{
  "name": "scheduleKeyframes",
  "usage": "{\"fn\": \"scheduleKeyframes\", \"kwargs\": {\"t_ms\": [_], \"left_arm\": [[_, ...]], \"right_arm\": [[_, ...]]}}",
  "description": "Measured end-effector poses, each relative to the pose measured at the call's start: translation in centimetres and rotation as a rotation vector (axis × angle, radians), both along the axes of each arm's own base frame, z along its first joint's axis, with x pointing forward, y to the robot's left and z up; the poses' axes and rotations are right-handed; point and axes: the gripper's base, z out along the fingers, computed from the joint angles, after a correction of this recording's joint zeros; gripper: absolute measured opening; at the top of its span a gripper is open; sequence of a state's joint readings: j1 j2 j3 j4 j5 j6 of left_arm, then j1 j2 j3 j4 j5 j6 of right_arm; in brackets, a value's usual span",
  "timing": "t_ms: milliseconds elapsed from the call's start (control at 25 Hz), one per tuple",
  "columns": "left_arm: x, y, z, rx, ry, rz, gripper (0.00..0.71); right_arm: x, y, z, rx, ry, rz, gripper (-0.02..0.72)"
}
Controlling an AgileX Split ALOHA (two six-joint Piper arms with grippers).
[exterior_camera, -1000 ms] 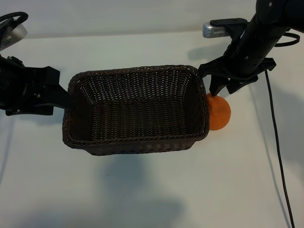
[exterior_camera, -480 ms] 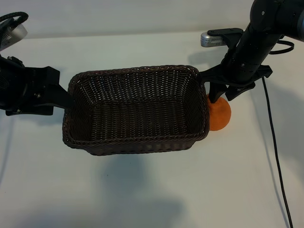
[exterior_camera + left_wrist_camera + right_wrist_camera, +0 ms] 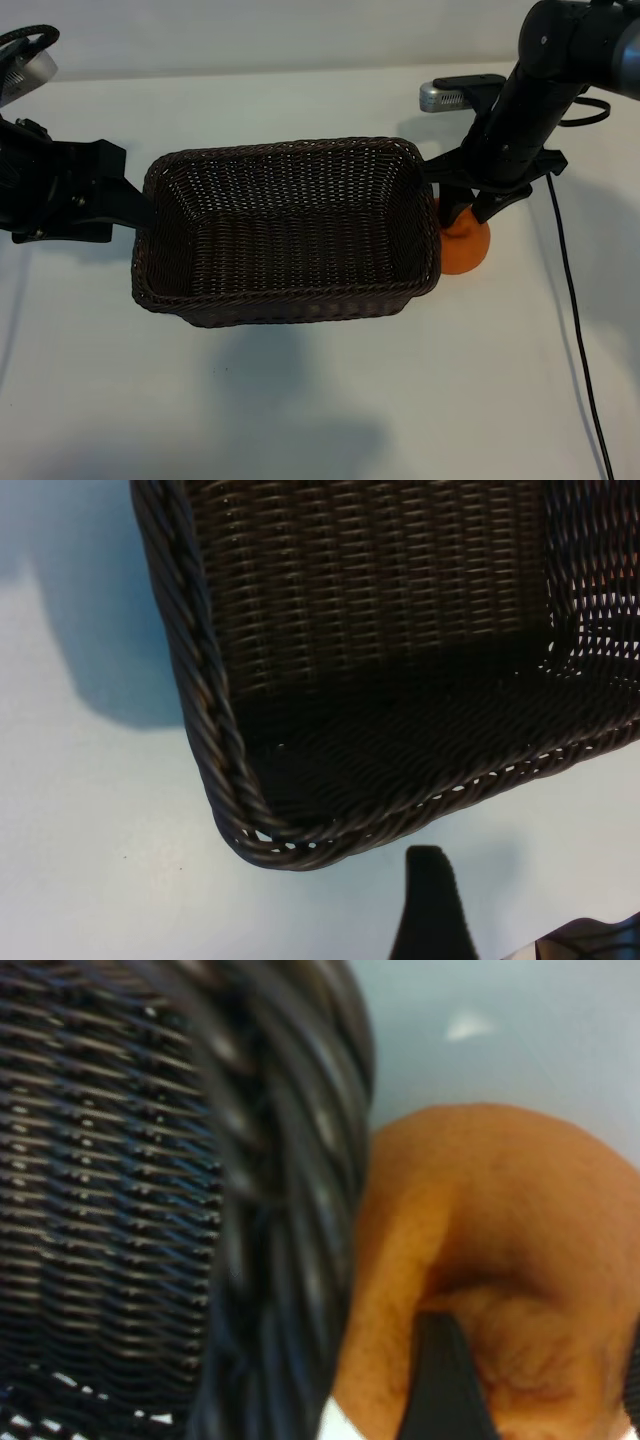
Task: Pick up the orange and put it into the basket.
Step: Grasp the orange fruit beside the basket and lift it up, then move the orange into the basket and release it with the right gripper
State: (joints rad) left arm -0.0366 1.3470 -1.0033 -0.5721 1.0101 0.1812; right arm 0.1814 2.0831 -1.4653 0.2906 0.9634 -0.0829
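The round, bumpy orange (image 3: 466,247) lies on the white desk (image 3: 320,400) touching the dark brown woven wicker basket (image 3: 285,300); the right gripper (image 3: 468,210) straddles it, parted, not clamped. The left gripper (image 3: 140,210), parted, holds nothing beside the basket's opposite end.

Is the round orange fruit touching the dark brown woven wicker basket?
Cannot tell. In the exterior view the orange sits tight against the basket wall; in the right wrist view the braided rim overlaps it, hiding any gap.
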Motion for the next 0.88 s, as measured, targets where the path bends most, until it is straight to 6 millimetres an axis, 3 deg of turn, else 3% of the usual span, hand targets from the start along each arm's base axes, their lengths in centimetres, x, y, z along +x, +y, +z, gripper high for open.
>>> {"fn": "scheduleKeyframes", "kwargs": {"t_ms": [200,400,880], "left_arm": [[0.00,0.00,0.00,0.000,0.000,0.000,0.525],[0.08,0.02,0.01,0.000,-0.006,0.008,0.525],[0.19,0.04,0.02,0.002,-0.017,0.013,0.525]], "right_arm": [[0.00,0.01,-0.05,0.000,0.000,0.005,0.388],[-0.04,-0.09,-0.08,-0.012,0.001,0.023,0.109],[-0.07,-0.23,0.42,-0.033,0.027,0.057,0.108]]}}
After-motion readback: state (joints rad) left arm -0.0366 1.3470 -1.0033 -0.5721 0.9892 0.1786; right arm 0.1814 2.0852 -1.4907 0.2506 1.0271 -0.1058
